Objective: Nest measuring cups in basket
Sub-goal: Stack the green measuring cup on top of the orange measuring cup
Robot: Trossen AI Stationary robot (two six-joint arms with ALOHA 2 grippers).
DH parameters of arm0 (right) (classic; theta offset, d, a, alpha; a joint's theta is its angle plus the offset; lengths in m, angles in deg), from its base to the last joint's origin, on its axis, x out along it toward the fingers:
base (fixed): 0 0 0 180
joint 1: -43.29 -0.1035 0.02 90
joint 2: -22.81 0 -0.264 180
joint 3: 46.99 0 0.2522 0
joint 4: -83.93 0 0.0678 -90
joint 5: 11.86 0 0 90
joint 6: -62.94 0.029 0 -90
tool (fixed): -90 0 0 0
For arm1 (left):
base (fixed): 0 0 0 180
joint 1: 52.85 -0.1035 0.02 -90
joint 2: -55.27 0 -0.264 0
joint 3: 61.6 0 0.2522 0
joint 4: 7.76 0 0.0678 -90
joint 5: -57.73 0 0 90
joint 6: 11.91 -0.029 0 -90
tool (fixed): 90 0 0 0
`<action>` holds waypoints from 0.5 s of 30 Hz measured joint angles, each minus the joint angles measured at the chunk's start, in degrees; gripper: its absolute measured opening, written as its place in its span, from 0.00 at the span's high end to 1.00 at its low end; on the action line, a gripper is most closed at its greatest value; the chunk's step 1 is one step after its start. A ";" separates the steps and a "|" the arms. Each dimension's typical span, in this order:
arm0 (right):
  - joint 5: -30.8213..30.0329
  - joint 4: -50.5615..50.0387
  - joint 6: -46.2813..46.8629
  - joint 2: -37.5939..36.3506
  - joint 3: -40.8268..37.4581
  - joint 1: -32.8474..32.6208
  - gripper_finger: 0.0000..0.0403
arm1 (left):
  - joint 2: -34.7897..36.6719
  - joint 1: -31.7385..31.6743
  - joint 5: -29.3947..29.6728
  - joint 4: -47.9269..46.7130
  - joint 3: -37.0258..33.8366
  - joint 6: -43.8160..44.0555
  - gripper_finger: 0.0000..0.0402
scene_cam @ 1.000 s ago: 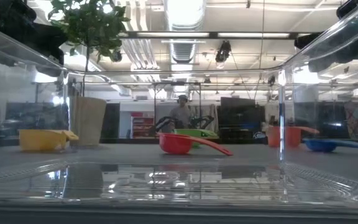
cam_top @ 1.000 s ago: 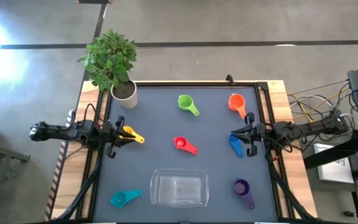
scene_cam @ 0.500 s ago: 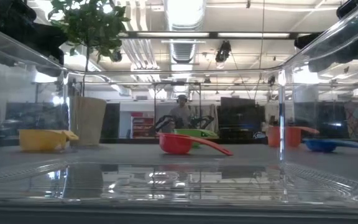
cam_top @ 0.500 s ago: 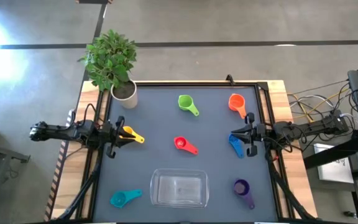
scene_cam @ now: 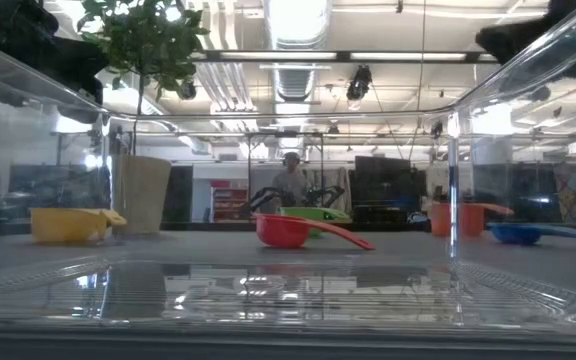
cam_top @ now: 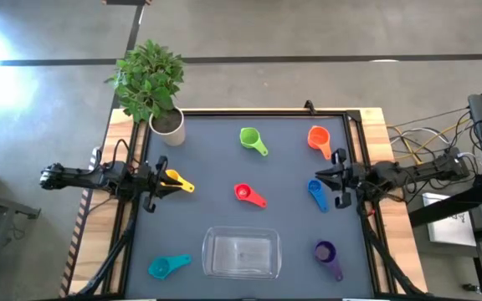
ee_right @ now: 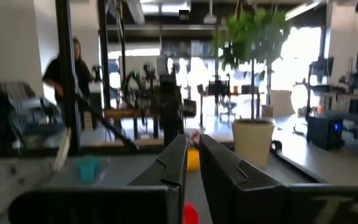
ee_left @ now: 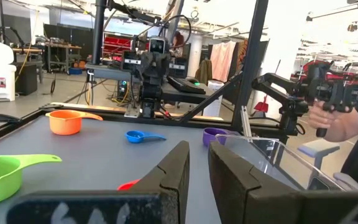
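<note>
Item: basket (cam_top: 241,254), sitting empty at the tabletop's (cam_top: 207,150) near edge. Measuring cups (cam_top: 248,194) lying scattered, none nested. I am keeping my left claw (cam_top: 159,183) and right claw (cam_top: 328,181) narrow, holding nothing, awaiting a first pick.

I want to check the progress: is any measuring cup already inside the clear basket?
No, in the high view the basket holds nothing, and the cups lie spread on the table around it.

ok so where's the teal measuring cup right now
In the high view, the teal cup lies at the table's near-left corner, just left of the clear basket.
</note>
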 joint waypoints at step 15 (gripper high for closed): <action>-14.54 -42.69 10.85 20.19 30.52 0.02 0.92 | 0.00 0.00 0.00 -0.02 0.00 0.00 0.90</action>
